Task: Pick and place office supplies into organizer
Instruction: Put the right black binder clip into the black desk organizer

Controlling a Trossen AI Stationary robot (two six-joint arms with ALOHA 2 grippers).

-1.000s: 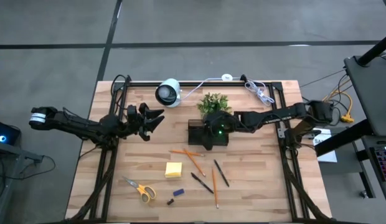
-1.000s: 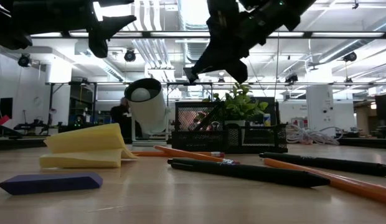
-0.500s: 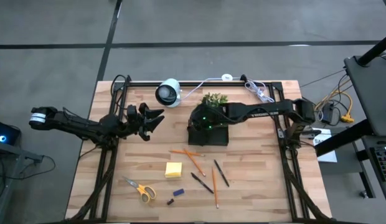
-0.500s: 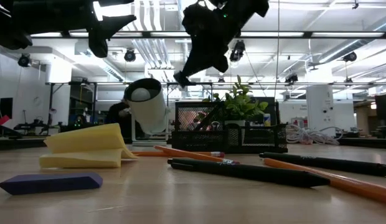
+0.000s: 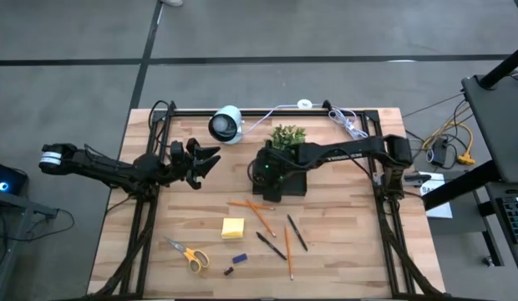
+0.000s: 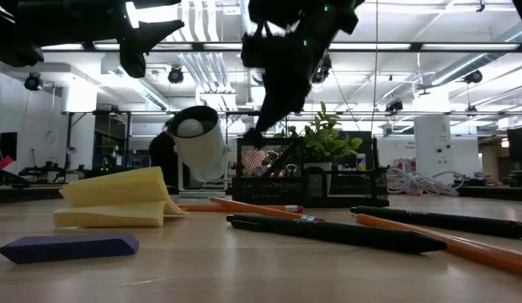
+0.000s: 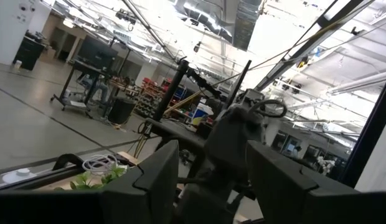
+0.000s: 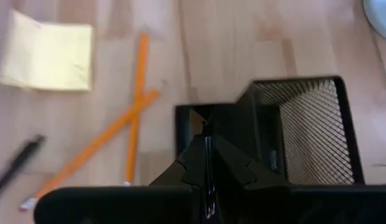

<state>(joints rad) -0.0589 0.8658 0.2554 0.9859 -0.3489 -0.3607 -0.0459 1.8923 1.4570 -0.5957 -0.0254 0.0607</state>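
Observation:
The black mesh organizer (image 5: 286,182) stands mid-table in front of the plant, on its base. My right gripper (image 5: 262,172) hangs shut over its left end, pointing steeply down, and I see nothing between the fingers (image 8: 205,163). In the low view its tips (image 6: 253,137) are near the organizer's top edge (image 6: 269,141). Loose on the wood lie orange pencils (image 5: 261,216), dark pens (image 5: 296,232), a yellow sticky pad (image 5: 233,227), yellow-handled scissors (image 5: 189,255) and a small blue block (image 5: 239,258). My left gripper (image 5: 205,159) waits open and raised at the left.
A white round lamp (image 5: 226,124) and a green potted plant (image 5: 286,136) stand at the far edge, with white cable (image 5: 347,124) at the far right. Black frame rails (image 5: 146,226) run along both table sides. Bare wood lies near the front right.
My right gripper has swung from over the organizer's middle toward the table's left. It has rolled and tipped to point steeply down over the organizer's left end, and stayed shut. No item on the table has moved.

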